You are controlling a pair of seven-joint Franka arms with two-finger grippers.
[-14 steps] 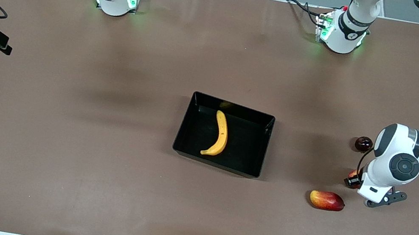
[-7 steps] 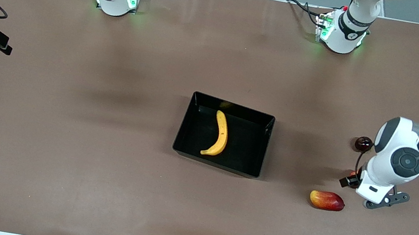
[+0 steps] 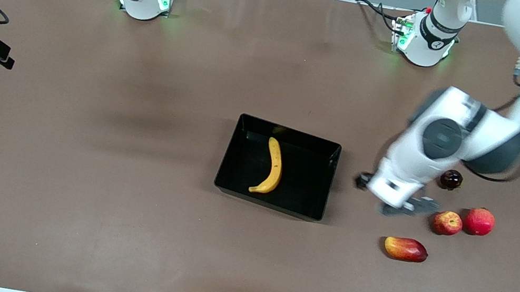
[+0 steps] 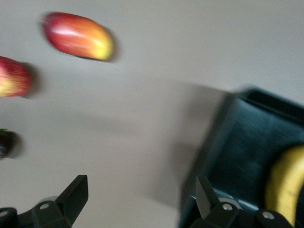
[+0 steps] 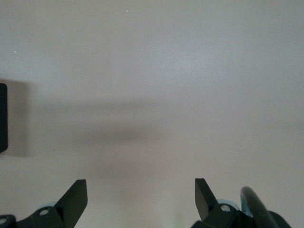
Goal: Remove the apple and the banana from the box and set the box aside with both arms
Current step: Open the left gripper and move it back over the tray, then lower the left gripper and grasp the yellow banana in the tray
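The black box [image 3: 328,153] sits mid-table with the yellow banana [image 3: 273,167] lying inside it. The small red apple [image 3: 447,223] with yellowish streaks rests on the table toward the left arm's end. My left gripper [image 3: 390,193] hangs open and empty over bare table between the box and the apple. Its wrist view shows the gripper [image 4: 141,194], the apple [image 4: 13,76], the box [image 4: 247,156] and the banana [image 4: 285,185]. My right gripper [image 5: 141,192] waits open and empty over bare table at the right arm's end.
A plain red round fruit [image 3: 479,221] touches or nearly touches the apple. A dark round fruit [image 3: 451,179] lies farther from the camera. A red-and-yellow mango [image 3: 405,249] lies nearer, also seen as the mango [image 4: 78,36]. Brown table surrounds the box.
The left gripper opened and the arm swung away from the apple toward the box, carrying nothing. The apple and the plain red fruit, covered by the arm before, now show.
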